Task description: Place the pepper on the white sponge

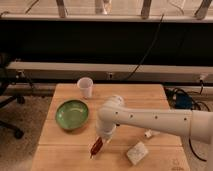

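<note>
On the left of the wooden table sits a green bowl, its green floor in full view. Just beyond it, toward the far edge, a white cup stands upright; what it holds cannot be told. Near the front edge, right of the bowl, the gripper points down from the white arm, jaws narrow and holding the upper end of the pepper, which hangs tilted just over the table. Further right, apart from the pepper, the white sponge lies on the table
</note>
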Tool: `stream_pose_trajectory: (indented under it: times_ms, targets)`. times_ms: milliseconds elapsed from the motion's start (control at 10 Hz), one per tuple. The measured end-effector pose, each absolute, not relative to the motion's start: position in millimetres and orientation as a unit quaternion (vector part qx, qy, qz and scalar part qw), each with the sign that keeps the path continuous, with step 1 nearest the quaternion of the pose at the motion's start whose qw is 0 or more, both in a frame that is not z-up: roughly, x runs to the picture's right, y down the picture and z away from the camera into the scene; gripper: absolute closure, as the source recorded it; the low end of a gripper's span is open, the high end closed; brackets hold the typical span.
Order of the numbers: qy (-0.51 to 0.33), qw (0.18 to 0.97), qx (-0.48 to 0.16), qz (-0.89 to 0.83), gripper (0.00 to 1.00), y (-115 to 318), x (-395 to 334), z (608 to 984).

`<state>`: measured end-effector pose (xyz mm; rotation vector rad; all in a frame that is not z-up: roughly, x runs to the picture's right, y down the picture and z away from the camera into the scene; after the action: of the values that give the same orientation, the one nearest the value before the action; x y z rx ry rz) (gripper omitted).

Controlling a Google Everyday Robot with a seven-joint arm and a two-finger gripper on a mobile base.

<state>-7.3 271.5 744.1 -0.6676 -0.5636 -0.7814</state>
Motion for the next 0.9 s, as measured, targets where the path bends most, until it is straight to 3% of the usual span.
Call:
stream_pose_trajectory:
  times_ms: [600, 900]
  targets:
    - [-0.213, 0.881, -0.314, -0.282, 0.84, 262.0, 95.1, 716.6]
    - [-0.194, 0.891, -0.325, -0.253, 0.84, 259.8, 113.2, 679.7]
